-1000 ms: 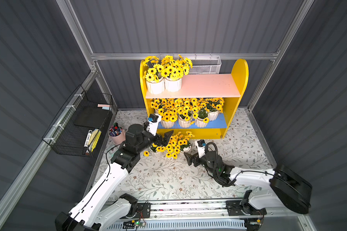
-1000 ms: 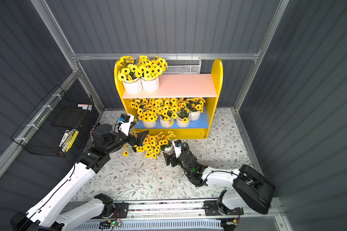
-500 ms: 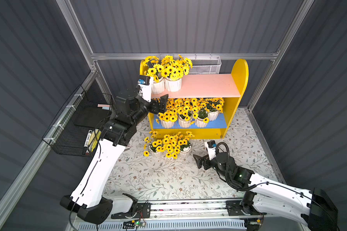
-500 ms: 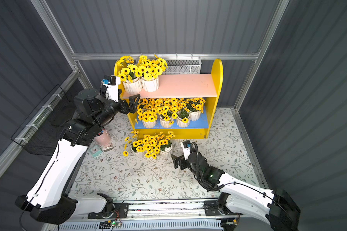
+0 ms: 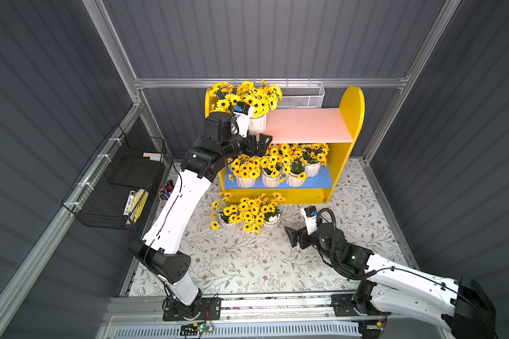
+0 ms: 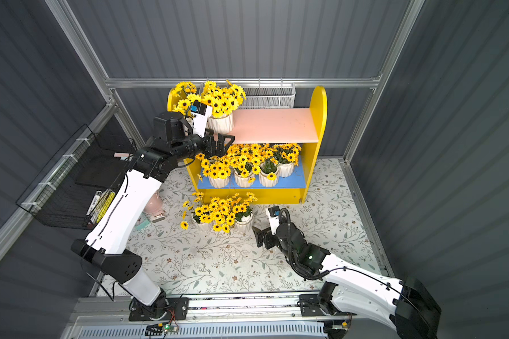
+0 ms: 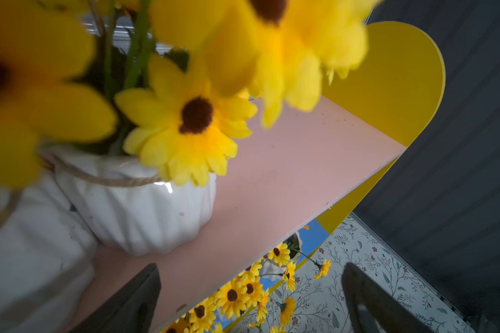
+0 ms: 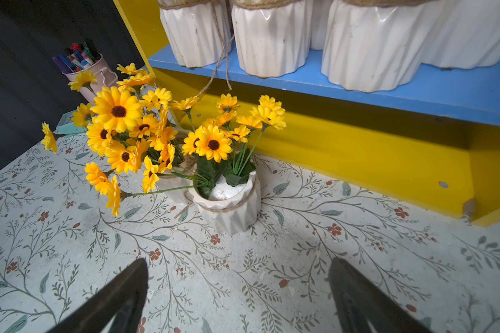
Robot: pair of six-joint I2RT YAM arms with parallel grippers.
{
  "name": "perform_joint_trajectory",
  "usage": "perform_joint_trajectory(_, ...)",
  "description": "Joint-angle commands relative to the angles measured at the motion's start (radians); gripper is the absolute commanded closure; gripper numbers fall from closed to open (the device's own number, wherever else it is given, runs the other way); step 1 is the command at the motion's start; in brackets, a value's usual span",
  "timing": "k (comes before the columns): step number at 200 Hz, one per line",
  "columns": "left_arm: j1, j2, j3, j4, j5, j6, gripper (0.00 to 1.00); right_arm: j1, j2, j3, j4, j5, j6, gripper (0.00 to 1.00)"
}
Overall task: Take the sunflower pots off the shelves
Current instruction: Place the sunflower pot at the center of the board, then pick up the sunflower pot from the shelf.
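Beside upper pots, left end effector arrived.

Light falls bright and even from above; the dark walls are dim. Close by my left gripper the nearest sunflowers smear into yellow blur, and a small glare sits on the white pot. Ahead of my right gripper the floral cloth is sharp, shadows soft; my dark fingertips blur, corners dim.
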Motion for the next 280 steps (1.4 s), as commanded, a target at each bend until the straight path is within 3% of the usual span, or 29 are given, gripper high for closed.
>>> perform_joint_trajectory(1,-0.031,-0.009,0.042,0.032,-0.081,0.012,0.01,-0.012,-0.020,-0.018,0.014,0.004,-0.002,0.01)
perform_joint_trajectory(46,-0.087,0.023,0.049,0.076,-0.223,0.064,0.01,-0.028,-0.021,-0.022,0.022,-0.020,-0.003,0.01)
perform_joint_trajectory(115,-0.195,0.002,-0.075,0.259,-0.580,0.204,0.01,-0.045,-0.046,-0.035,0.018,-0.046,-0.010,0.01)
perform_joint_trajectory(158,-0.213,0.046,-0.026,0.266,-0.686,0.274,0.01,-0.058,-0.046,-0.043,0.019,-0.058,-0.007,0.01)
perform_joint_trajectory(217,-0.213,0.123,0.091,0.225,-0.683,0.357,0.01,-0.068,-0.047,-0.049,0.022,-0.069,-0.003,0.01)
perform_joint_trajectory(280,-0.193,0.204,0.240,0.153,-0.711,0.339,0.01,-0.070,-0.065,-0.055,0.011,-0.079,-0.001,0.01)
